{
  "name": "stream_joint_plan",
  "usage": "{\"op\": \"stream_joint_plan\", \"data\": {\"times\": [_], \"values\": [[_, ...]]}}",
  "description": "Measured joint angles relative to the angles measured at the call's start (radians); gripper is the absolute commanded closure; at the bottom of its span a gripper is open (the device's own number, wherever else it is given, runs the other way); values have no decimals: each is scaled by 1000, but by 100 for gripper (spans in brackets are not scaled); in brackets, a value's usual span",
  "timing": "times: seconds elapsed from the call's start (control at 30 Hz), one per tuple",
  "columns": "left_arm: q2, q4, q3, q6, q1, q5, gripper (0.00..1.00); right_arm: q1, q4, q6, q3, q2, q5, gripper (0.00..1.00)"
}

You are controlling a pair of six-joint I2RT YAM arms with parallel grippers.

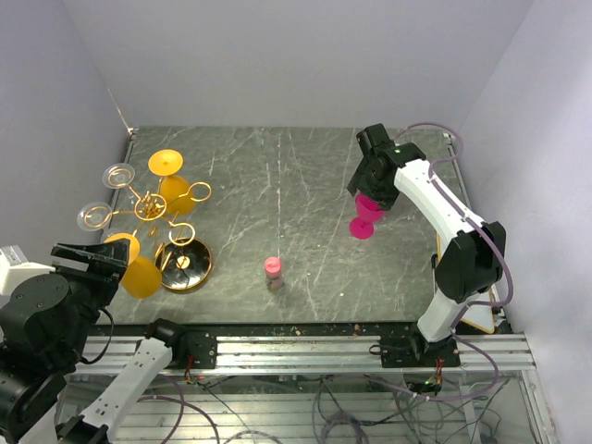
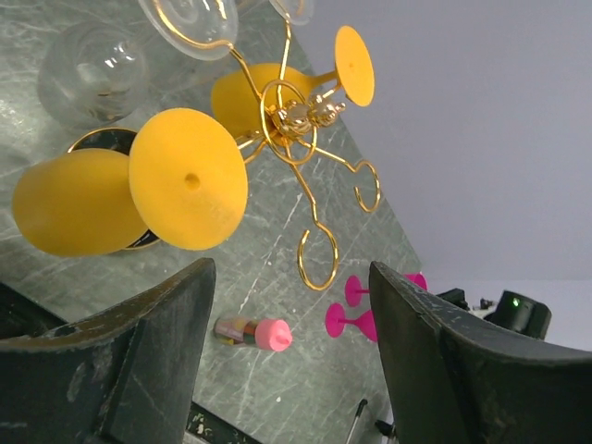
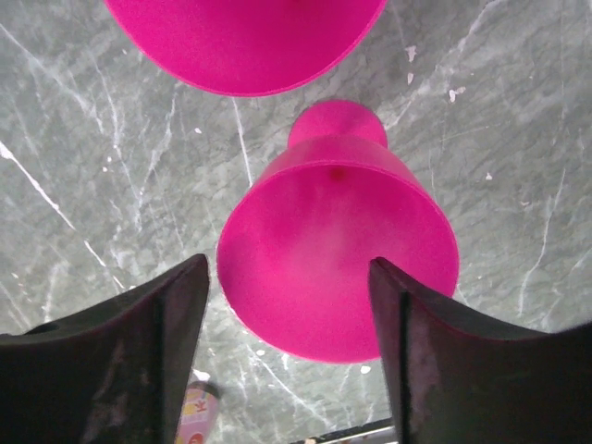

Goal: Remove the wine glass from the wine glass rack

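Observation:
The gold wire wine glass rack [image 1: 150,207] stands at the table's left on a round shiny base [image 1: 185,265]. Two yellow wine glasses [image 1: 141,273] [image 1: 169,178] and two clear ones [image 1: 118,174] hang from its arms. In the left wrist view the rack [image 2: 294,118] and a yellow glass [image 2: 185,178] are close ahead. My left gripper [image 1: 92,262] [image 2: 291,361] is open and empty, just beside the near yellow glass. My right gripper [image 1: 375,185] [image 3: 287,268] is open over two pink glasses [image 1: 367,217] [image 3: 338,259] at the right.
A small bottle with a pink cap [image 1: 273,271] [image 2: 252,333] stands at the middle near the front edge. Two rack arms end in bare gold rings [image 2: 318,257]. Walls close the table at the back and both sides.

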Motion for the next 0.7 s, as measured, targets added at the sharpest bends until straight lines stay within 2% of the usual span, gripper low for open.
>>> {"op": "stream_joint_plan", "data": {"times": [0.1, 0.2, 0.4, 0.7], "values": [[16, -31, 9, -42, 0, -24, 32, 8, 0, -2, 17, -16, 13, 10], [24, -54, 0, -82, 0, -54, 32, 17, 8, -10, 19, -47, 11, 1], [23, -74, -68, -166, 0, -107, 28, 66, 16, -38, 23, -126, 80, 0], [18, -87, -87, -224, 0, -142, 21, 96, 42, -90, 37, -236, 137, 0]]}}
